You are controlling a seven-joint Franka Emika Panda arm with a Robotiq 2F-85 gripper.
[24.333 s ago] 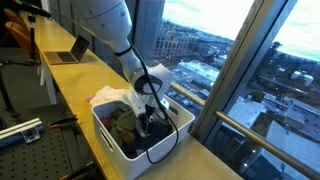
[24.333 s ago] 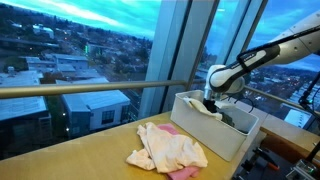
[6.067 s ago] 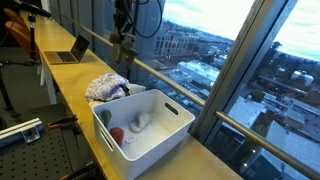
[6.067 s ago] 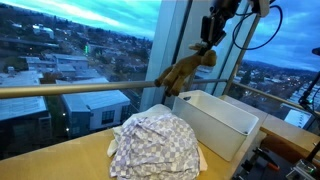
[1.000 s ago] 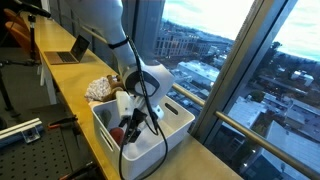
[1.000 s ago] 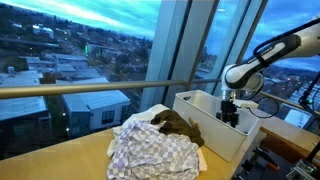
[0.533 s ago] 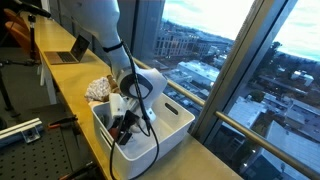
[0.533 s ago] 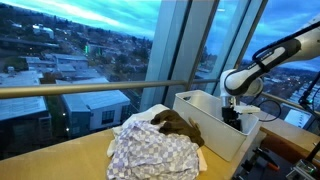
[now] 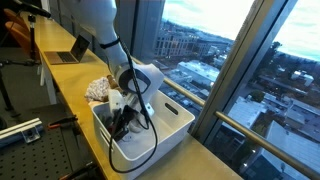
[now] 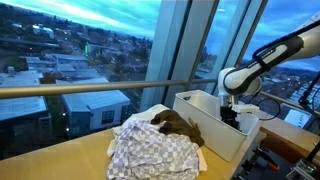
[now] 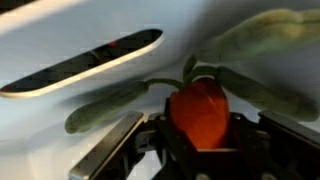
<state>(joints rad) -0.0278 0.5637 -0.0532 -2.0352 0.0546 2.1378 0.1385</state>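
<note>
In the wrist view a red-orange soft toy (image 11: pixel 198 110) with long green leaves (image 11: pixel 112 104) lies on the floor of the white bin (image 11: pixel 60 110). My gripper (image 11: pixel 198 137) has its jaws on both sides of the toy's red body, pressed against it. In both exterior views the gripper (image 9: pixel 121 126) (image 10: pixel 232 117) reaches down inside the white bin (image 9: pixel 177 108) (image 10: pixel 197 104), and in the second its fingertips are hidden by the bin wall.
A checked cloth pile (image 10: pixel 150 150) with a brown plush (image 10: pixel 178 124) on top lies beside the bin on the wooden counter (image 9: pixel 70 90). A laptop (image 9: pixel 70 52) stands further along. Window glass and a railing (image 10: pixel 80 90) run right behind the counter.
The arm has moved sideways in the bin. The jaws have come in from wide open onto the red toy.
</note>
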